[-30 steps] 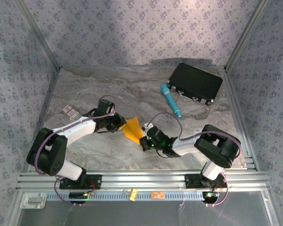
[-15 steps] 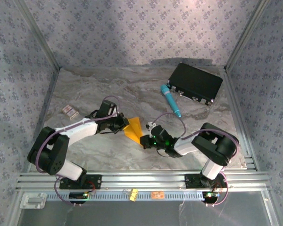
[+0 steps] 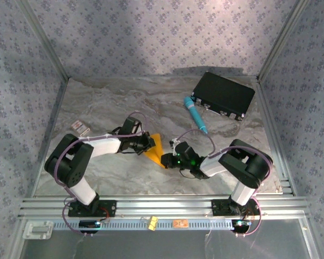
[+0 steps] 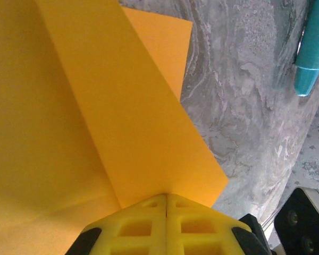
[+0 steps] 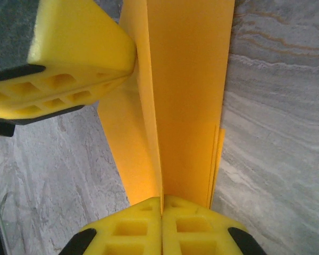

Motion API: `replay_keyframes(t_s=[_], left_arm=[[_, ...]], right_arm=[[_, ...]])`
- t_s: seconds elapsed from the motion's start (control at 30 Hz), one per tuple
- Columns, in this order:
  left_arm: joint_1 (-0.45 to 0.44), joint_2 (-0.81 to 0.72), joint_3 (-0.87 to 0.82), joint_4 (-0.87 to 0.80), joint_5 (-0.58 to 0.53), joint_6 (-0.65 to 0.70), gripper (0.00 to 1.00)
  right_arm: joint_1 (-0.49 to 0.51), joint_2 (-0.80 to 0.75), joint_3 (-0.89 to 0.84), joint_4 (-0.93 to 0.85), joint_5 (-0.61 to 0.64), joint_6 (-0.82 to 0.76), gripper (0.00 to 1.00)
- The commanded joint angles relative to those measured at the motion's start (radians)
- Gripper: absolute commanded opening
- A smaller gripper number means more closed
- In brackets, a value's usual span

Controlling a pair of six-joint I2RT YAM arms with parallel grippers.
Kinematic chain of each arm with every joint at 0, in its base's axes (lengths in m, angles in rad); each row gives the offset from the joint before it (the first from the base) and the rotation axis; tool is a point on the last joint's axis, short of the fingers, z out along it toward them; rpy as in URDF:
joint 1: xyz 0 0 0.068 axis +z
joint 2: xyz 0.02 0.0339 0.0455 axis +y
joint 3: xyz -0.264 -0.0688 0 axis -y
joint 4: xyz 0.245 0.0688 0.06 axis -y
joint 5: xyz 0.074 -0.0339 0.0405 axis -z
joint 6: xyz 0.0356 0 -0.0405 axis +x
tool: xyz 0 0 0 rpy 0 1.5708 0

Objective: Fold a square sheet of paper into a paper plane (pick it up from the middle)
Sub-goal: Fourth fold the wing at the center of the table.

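Paper, a thin orange-yellow sheet (image 3: 155, 147) with folds in it, was held between both arms near the middle of the grey marble table (image 3: 97, 102). The left gripper (image 4: 166, 204) was pressed shut against it and the right gripper (image 5: 162, 204) was pinched tight on it. A slip could spoil the crease. The flat black case (image 3: 223, 95) at the far right corner was closed, its inside hidden.

Teal pen (image 4: 312, 48), perhaps — half off-frame

Top camera looks down — both wrist cameras hug the paper (image 4: 122, 106).
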Motion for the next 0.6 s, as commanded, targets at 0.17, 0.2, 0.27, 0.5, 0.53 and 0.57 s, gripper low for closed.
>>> replay_keyframes(t_s=[0.17,0.2,0.27,0.5,0.53,0.57], left_arm=[[-0.006,0.045,0.041,0.028,0.003,0.003,0.05],[-0.005,0.050,0.047,0.014,-0.005,0.009,0.05],[-0.005,0.057,0.049,0.009,-0.014,0.009,0.05],[-0.006,0.079,0.077,-0.035,-0.047,0.017,0.04],[-0.004,0.081,0.078,-0.038,-0.051,0.018,0.04],[-0.005,0.083,0.080,-0.042,-0.056,0.019,0.04]], right_arm=[[-0.018,0.046,0.000,-0.118,-0.039,0.040,0.08],[-0.020,0.045,0.000,-0.123,-0.045,0.041,0.08],[-0.022,0.043,0.002,-0.133,-0.052,0.041,0.08],[-0.035,0.037,0.023,-0.194,-0.067,0.027,0.08],[-0.037,0.037,0.021,-0.193,-0.067,0.029,0.08],[-0.036,0.035,0.021,-0.195,-0.071,0.031,0.09]])
